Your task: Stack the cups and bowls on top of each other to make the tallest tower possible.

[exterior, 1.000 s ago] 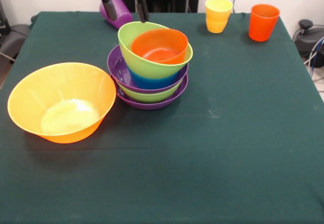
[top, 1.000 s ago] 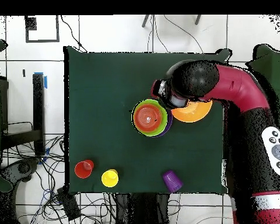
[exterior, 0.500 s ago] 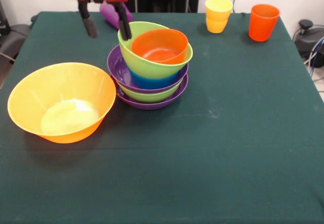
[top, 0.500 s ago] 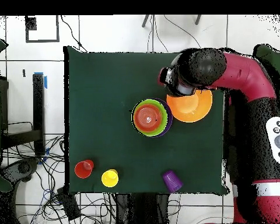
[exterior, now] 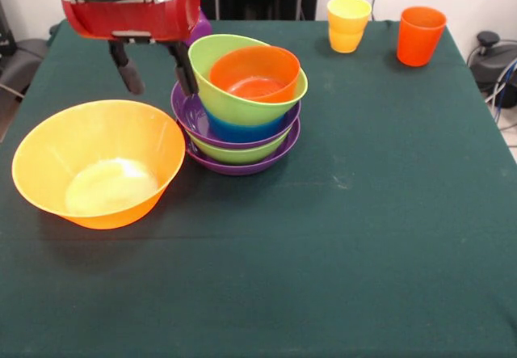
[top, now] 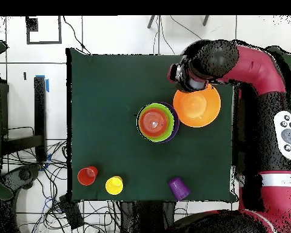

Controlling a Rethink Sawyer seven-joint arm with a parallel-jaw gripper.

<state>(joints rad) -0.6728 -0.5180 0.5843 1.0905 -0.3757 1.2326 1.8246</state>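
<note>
The tower [exterior: 242, 103] stands mid-table: purple, green, purple, blue and green bowls with a small red-orange bowl [exterior: 254, 73] tilted on top. It also shows in the overhead view [top: 156, 122]. The very large yellow-orange bowl [exterior: 101, 164] sits alone to its left, also in the overhead view [top: 199, 109]. My gripper [exterior: 153, 73] hangs open and empty just left of the tower, above the big bowl's near rim, and shows in the overhead view [top: 189, 77]. The yellow-orange cups [exterior: 348, 24], stacked, and the orange-red cup [exterior: 420, 35] stand at the far right. The purple cup [top: 179, 188] is mostly hidden behind my gripper in the front view.
The dark green tablecloth [exterior: 363, 237] covers the table. Cables and floor clutter [top: 57, 200] lie beyond the table's edge. My red arm [top: 257, 54] reaches in over the table's side next to the big bowl.
My gripper has moved from above the gap between the tower and the big bowl towards the camera and lower, now beside the tower over the big bowl's rim. It stayed open. No object moved.
</note>
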